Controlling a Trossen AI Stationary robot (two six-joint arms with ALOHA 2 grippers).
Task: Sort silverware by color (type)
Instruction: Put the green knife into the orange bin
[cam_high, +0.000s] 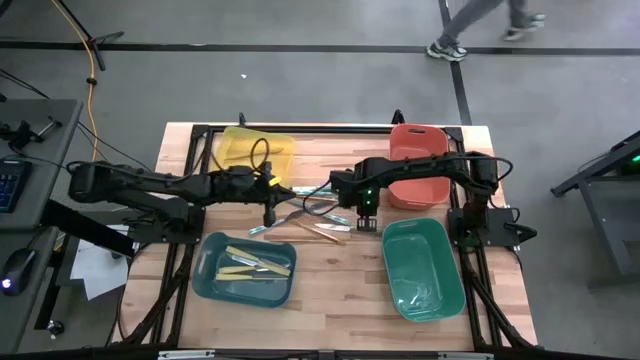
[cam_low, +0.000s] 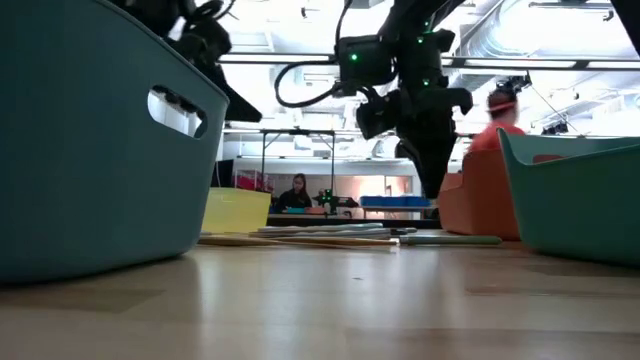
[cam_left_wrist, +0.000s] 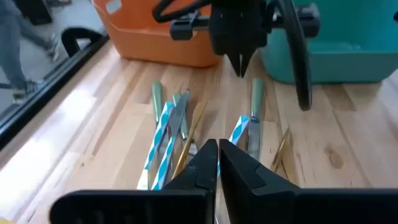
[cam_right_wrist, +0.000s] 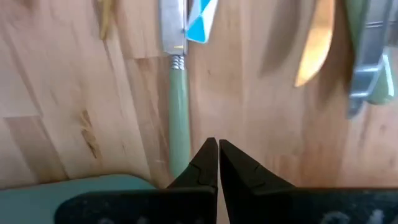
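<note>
The silverware (cam_high: 310, 222) lies loose in a heap on the wood table between my two arms: blue-and-white striped pieces (cam_left_wrist: 163, 137), green-handled knives (cam_left_wrist: 255, 99) and gold pieces (cam_left_wrist: 193, 127). My left gripper (cam_high: 278, 207) hangs shut at the heap's left end, slanting down toward it, with nothing seen between its fingers (cam_left_wrist: 205, 155). My right gripper (cam_high: 363, 212) points straight down, shut, over the heap's right end above a green-handled knife (cam_right_wrist: 179, 106). In the low view my right gripper (cam_low: 432, 188) hangs clear of the silverware (cam_low: 340, 237).
Four bins ring the heap: yellow (cam_high: 255, 150) at far left, orange (cam_high: 420, 165) at far right, a blue-teal one (cam_high: 212, 280) at near left holding several cream utensils (cam_high: 255, 265), and green (cam_high: 425, 270) at near right. A person walks beyond the far edge.
</note>
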